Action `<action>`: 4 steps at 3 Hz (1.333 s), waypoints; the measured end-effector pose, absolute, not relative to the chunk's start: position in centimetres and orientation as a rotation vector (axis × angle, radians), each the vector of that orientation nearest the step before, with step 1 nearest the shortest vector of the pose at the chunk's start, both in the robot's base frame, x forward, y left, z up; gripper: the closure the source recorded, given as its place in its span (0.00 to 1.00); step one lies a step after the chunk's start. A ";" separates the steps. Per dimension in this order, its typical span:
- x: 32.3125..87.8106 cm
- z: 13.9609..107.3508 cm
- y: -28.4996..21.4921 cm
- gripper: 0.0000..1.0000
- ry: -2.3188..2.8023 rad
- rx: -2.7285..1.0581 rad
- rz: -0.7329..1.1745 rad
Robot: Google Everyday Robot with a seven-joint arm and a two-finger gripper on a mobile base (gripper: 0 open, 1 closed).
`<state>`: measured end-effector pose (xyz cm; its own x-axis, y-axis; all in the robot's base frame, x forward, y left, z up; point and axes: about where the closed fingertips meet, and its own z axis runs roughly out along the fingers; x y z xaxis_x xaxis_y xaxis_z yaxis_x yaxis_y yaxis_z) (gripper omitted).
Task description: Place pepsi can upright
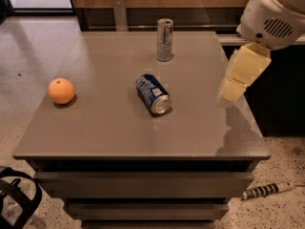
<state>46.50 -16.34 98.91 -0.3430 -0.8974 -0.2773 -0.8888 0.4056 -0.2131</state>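
Observation:
The pepsi can [153,93], dark blue with white markings and silver ends, lies on its side near the middle of the grey table [105,128], its silver end facing the front right. My gripper [234,87] hangs above the table's right edge, well to the right of the can and apart from it, below the white arm housing [271,15].
A taller slim silver can [165,39] stands upright at the back middle of the table. An orange [61,90] sits at the left. A striped cable [264,191] lies on the floor at the right, a black object [14,199] at the lower left.

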 end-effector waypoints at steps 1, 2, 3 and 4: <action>48.7 98.8 -13.5 0.00 2.408 -1.426 -0.001; 51.6 98.5 -10.8 0.00 2.476 -1.263 0.032; 55.5 96.4 -8.6 0.00 2.611 -1.093 0.064; 57.6 93.6 -7.3 0.00 2.746 -0.906 0.081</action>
